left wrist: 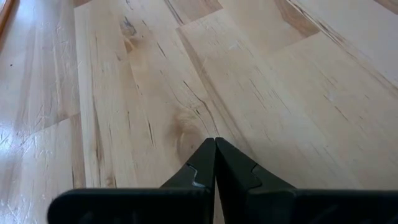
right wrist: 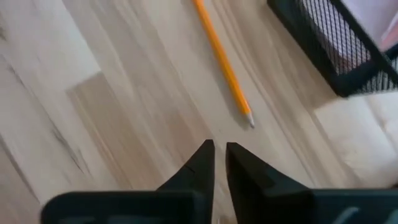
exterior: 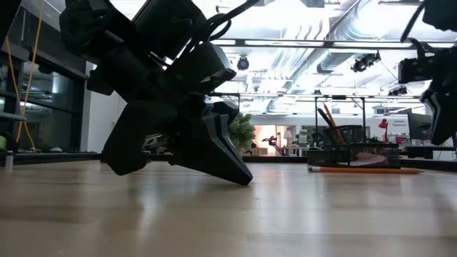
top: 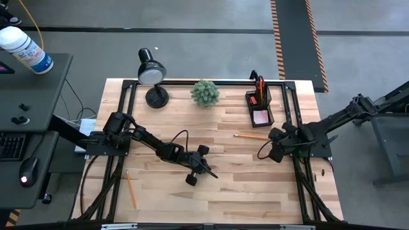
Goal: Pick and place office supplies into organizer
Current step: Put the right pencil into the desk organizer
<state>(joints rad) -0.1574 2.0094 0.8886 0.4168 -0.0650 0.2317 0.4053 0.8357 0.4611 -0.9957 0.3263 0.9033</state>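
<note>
The black mesh organizer (top: 259, 105) stands at the table's far right, with pencils (top: 259, 86) upright in its cup and a pink pad (top: 261, 117) in its tray. An orange pencil (top: 252, 136) lies flat on the wood just in front of it. My right gripper (right wrist: 219, 146) hovers a little beyond the pencil's pointed end (right wrist: 250, 121), its fingers a narrow gap apart with nothing between them. My left gripper (left wrist: 215, 142) is shut and empty, slanting down at mid-table (top: 211, 171) with its tips low at the wood (exterior: 243, 177).
A second orange pencil (top: 131, 188) lies near the table's left front. A black desk lamp (top: 152, 73) and a small green plant (top: 205, 92) stand along the far edge. Black frame rails (top: 295, 108) run along the table's sides.
</note>
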